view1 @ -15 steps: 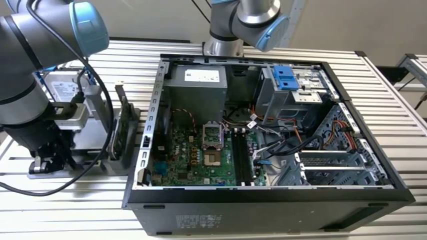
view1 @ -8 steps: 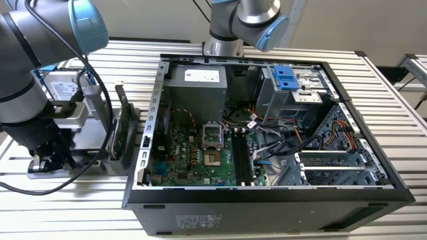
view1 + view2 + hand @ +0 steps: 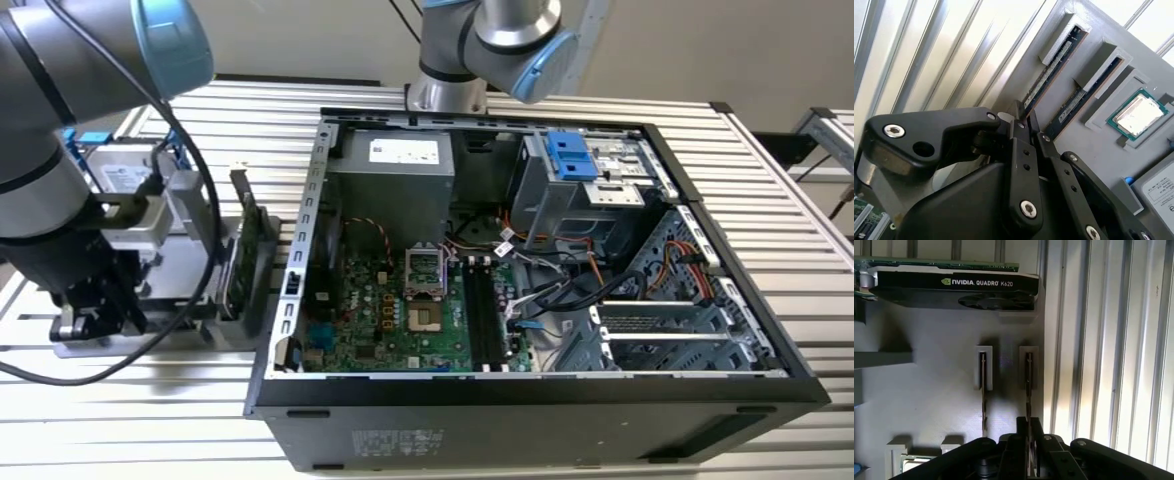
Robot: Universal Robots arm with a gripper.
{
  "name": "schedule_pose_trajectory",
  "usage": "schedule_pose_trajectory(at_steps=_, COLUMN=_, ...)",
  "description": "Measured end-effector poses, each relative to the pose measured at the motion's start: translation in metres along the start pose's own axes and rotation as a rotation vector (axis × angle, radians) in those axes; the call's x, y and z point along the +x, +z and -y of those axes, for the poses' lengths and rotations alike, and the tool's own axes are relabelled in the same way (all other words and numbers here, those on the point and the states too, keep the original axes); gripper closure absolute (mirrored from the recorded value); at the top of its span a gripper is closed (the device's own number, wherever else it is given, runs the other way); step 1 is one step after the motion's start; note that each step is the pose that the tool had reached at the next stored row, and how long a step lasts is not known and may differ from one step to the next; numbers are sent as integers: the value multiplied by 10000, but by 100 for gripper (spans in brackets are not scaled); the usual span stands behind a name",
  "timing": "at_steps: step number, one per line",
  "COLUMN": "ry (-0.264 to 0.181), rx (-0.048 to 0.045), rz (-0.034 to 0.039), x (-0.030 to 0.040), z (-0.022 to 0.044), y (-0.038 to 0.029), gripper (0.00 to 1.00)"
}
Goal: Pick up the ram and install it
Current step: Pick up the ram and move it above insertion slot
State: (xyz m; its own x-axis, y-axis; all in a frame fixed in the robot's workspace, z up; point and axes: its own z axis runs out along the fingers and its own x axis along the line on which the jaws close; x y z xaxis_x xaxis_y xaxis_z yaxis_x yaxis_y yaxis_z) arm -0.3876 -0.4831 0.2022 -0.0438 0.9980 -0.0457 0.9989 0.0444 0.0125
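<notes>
The arm [image 3: 54,200] reaches down over a grey holder [image 3: 929,390] that sits on the slatted metal worktop [image 3: 1114,340], at the exterior view's left of the open computer case [image 3: 534,400]. In both wrist views the jaws are drawn close together around the ram [image 3: 1028,385] – one black finger on each flat side, pinching the thin green stick near its middle. The ram stands on edge in a raised slot of the holder, on the side nearest the bare worktop slats; in the second wrist view it [image 3: 1051,72] runs from its slot straight in between the jaws.

A second stick [image 3: 983,390] stands on edge in the neighbouring slot, just beside the first and parallel to it, with nothing touching it. Beyond both slots a black graphics card [image 3: 954,287] lies across the holder. Past the second stick, a square silver processor chip [image 3: 1138,116] rests in its own recess.

Inside the case the green motherboard [image 3: 387,320] lies flat, and its long black memory slots [image 3: 483,310] hold no stick – well apart from the holder.
</notes>
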Motion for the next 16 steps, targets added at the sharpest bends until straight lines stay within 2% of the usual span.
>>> schedule_pose_trajectory(at_steps=5, ry=0, rx=-1, rz=-5, x=-2, z=0, y=-38, gripper=100)
schedule_pose_trajectory(at_steps=16, ry=1, rx=-4, rz=-85, x=-6, z=-2, y=-135, gripper=100)
